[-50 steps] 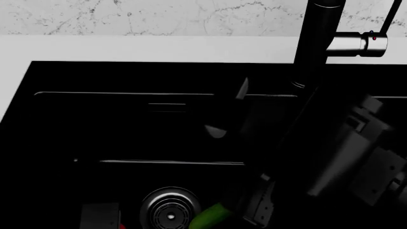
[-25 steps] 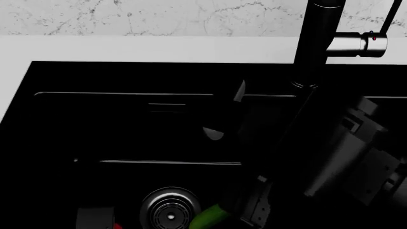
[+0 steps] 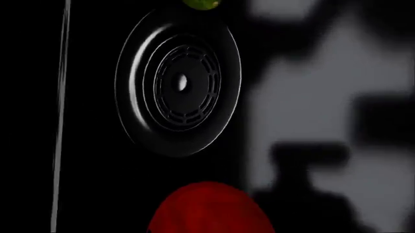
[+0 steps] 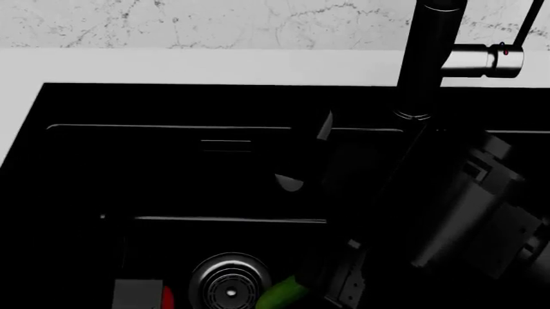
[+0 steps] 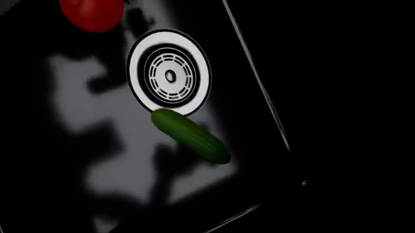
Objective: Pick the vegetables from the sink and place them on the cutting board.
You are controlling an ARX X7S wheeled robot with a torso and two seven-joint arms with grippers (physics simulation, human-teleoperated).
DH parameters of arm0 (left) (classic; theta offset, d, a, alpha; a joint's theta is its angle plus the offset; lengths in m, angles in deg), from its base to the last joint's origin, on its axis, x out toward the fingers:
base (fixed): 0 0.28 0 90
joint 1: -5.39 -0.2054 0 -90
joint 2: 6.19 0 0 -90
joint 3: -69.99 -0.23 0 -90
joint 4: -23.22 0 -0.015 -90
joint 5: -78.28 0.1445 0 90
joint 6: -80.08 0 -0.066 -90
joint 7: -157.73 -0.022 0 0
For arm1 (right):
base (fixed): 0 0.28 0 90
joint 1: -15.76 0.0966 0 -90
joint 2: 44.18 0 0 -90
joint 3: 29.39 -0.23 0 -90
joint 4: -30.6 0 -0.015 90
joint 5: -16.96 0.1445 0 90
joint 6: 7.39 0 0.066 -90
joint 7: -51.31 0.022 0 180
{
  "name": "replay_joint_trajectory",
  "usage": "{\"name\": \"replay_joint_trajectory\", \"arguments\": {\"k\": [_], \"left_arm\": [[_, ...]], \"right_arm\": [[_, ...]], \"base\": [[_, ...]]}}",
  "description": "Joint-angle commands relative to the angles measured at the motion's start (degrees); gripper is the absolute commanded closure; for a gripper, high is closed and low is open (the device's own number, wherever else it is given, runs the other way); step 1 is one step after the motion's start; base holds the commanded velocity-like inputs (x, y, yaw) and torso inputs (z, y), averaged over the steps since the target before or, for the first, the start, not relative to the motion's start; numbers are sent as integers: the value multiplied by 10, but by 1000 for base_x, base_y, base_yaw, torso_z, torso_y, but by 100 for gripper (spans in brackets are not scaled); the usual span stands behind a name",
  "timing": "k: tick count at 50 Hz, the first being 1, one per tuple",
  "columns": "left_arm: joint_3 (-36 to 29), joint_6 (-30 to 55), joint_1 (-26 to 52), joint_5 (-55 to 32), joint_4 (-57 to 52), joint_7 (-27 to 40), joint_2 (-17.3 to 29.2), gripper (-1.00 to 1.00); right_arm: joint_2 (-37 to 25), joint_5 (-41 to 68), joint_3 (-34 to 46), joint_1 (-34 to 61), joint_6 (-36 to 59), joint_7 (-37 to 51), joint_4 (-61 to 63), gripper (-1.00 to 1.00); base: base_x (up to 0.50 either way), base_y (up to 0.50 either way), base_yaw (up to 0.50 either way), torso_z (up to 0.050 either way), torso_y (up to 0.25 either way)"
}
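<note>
- White counter (image 4: 17, 96) runs along the far left and back of the scene; marbled backsplash (image 4: 215, 22) behind it.
- Black sink (image 4: 172, 103) fills most of the head view. Basin walls show only as thin pale edge lines; interior very dark.
- Left gripper (image 4: 138, 295): a grey block low in the head view, at the bottom edge, down inside the basin. Fingers not resolvable in any view, so cannot tell whether spread or closed.
- Tomato (image 4: 166, 297): only a thin red sliver in the head view, just beside the left gripper's right side, mostly hidden by it. Left wrist view shows it (image 3: 211, 208) as a red dome at the frame edge, on the basin floor, near the drain. Whether the gripper touches it: cannot tell.
- Round metal drain (image 4: 229, 283) sits between tomato and cucumber in the basin floor. Concentric rings clear in both wrist views (image 3: 180, 82) (image 5: 170, 75).
- Cucumber (image 4: 282, 293): green, lying flat on the basin floor, one end touching or overlapping the drain's rim. Right wrist view shows its whole length (image 5: 191, 135), angled away from the drain. Nothing gripping it.
- Right gripper (image 4: 348, 283): dark, with a pale bracket, hanging just beside the cucumber's far end. Jaw spacing lost in shadow; cannot tell.
- Tall black faucet (image 4: 426, 58) rises at right, steel lever (image 4: 481, 59) sticking out sideways.
- Right arm (image 4: 477, 206), grey and blocky, slants down from the right edge below the faucet.
- Cutting board not in any view.
</note>
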Motion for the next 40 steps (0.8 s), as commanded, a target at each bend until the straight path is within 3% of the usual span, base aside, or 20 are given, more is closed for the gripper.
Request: {"name": "replay_joint_trajectory", "arguments": {"k": [1, 5, 9, 17, 30, 40], "left_arm": [[17, -112, -4, 29, 171, 99, -63, 100], [52, -47, -2, -7, 28, 67, -16, 100], [72, -28, 8, -20, -43, 61, 12, 100], [92, -20, 10, -32, -67, 69, 30, 100], [171, 25, 23, -88, -201, 93, 77, 100], [194, 23, 25, -104, -209, 107, 77, 100]], "right_arm": [[13, -21, -9, 3, 11, -12, 15, -100], [16, -28, -5, 8, 9, -9, 14, -100], [22, -39, 5, 13, 6, -6, 10, -100], [34, -66, 48, 27, 7, -16, 5, -100], [84, -105, 104, 46, -32, -54, -57, -100], [112, -131, 122, 46, -75, -55, -85, -100]], "base": [[51, 6, -19, 0, -16], [49, 6, -17, 0, -14], [39, 1, -4, 0, -2], [35, 0, 3, 0, 0], [35, 0, 3, 0, 0], [36, 0, 4, 0, 0]]}}
